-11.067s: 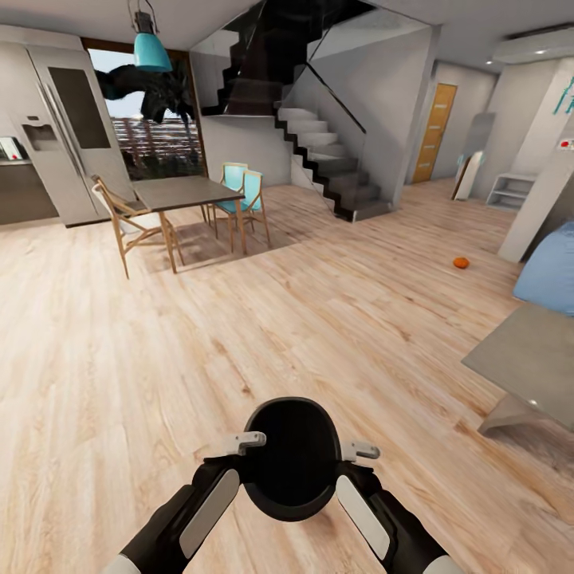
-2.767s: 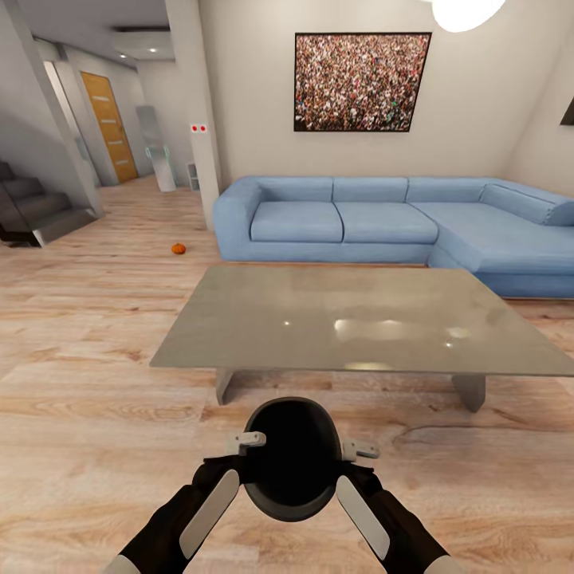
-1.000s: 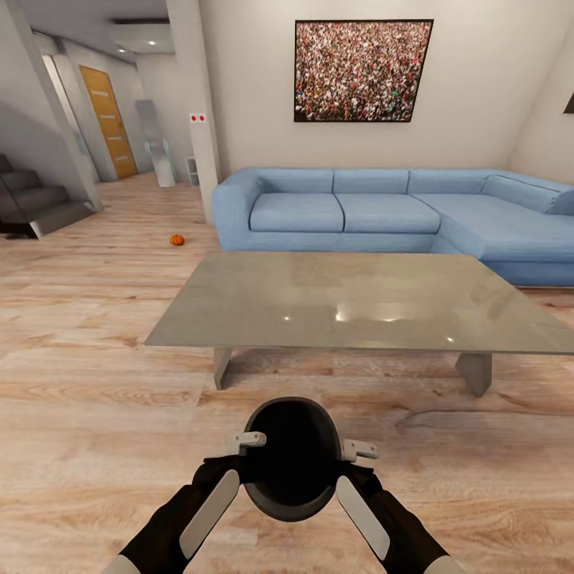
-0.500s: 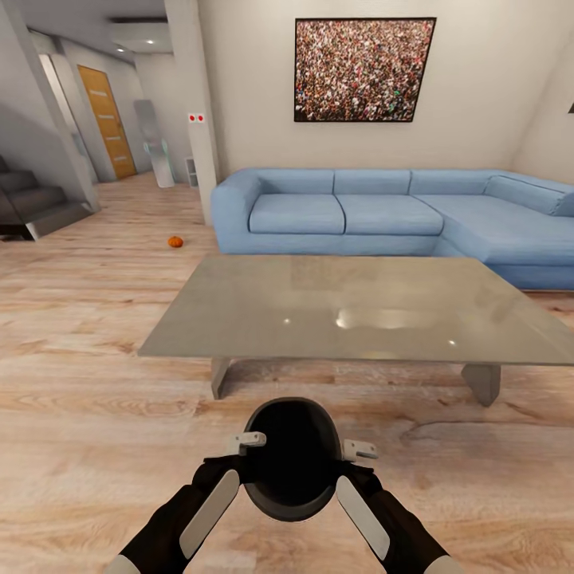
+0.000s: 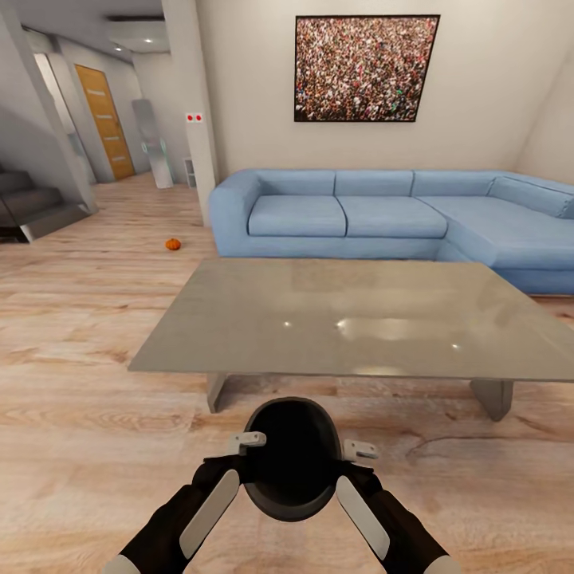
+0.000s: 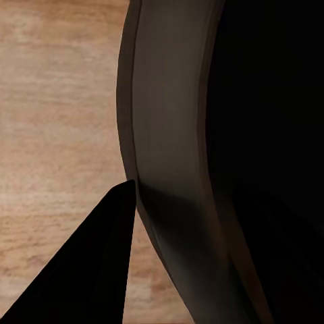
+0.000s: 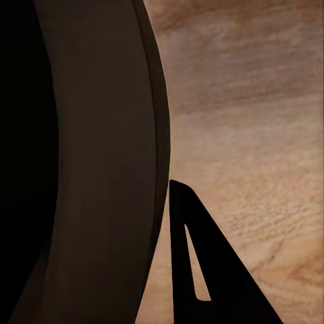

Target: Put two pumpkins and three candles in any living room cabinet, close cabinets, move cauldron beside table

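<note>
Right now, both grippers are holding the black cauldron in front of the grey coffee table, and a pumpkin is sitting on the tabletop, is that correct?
Not quite. The pumpkin is on the wooden floor, beyond the table's far left corner and left of the sofa, not on the tabletop, as the head view shows. The rest holds: the left gripper and right gripper hold the cauldron in front of the table.

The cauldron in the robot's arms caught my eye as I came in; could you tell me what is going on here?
The robot carries the black cauldron between both arms, the left end effector and right end effector gripping its rim on opposite sides, above the wood floor. It faces the long side of the grey coffee table, with the blue sofa behind. The cauldron is not yet set down. One pumpkin lies on the floor beyond the table, near the sofa's end.
</note>
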Robot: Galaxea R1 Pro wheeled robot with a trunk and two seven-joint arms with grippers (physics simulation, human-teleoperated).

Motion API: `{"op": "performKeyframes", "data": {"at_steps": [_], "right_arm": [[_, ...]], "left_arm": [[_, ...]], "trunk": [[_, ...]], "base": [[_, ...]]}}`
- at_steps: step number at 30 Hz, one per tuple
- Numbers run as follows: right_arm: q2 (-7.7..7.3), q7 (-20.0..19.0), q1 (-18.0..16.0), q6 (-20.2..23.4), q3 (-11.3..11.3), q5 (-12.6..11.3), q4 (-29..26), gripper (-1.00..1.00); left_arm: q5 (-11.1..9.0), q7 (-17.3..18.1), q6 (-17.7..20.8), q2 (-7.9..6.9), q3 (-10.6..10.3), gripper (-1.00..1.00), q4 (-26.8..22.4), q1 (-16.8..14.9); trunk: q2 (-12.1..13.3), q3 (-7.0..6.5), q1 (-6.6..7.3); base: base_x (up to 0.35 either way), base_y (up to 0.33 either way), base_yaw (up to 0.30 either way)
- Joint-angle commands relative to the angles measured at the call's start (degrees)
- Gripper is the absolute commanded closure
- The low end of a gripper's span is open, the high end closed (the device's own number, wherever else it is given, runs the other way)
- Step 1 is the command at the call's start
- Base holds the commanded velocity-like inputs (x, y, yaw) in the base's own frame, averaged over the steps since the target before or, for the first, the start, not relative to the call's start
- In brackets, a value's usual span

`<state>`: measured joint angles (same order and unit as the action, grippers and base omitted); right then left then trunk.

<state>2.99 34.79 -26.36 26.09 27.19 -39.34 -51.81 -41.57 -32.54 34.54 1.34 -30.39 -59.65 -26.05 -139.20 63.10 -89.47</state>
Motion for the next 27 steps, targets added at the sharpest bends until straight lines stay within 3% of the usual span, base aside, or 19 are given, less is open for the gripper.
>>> {"op": "performKeyframes", "data": {"at_steps": [1,11,27], "right_arm": [[-0.09,0.5,0.0,0.7,-0.7,-0.6,0.0,1.0],[-0.16,0.5,0.0,0.7,-0.7,-0.6,0.0,1.0],[-0.18,0.5,0.0,0.7,-0.7,-0.6,0.0,1.0]], "left_arm": [[-1.4,-0.7,-0.6,-0.03,-0.6,1.0,-3.2,-0.1],[-1.4,-0.7,-0.6,-0.03,-0.6,1.0,-3.2,-0.1],[-1.3,-0.7,-0.6,-0.03,-0.5,1.0,-3.2,-0.1]], "trunk": [[0.0,0.05,0.0],[0.0,0.05,0.0],[-0.8,0.4,-0.44]], "base": [[0.172,0.0,0.0],[0.147,0.0,0.0],[0.008,0.0,0.0]]}}
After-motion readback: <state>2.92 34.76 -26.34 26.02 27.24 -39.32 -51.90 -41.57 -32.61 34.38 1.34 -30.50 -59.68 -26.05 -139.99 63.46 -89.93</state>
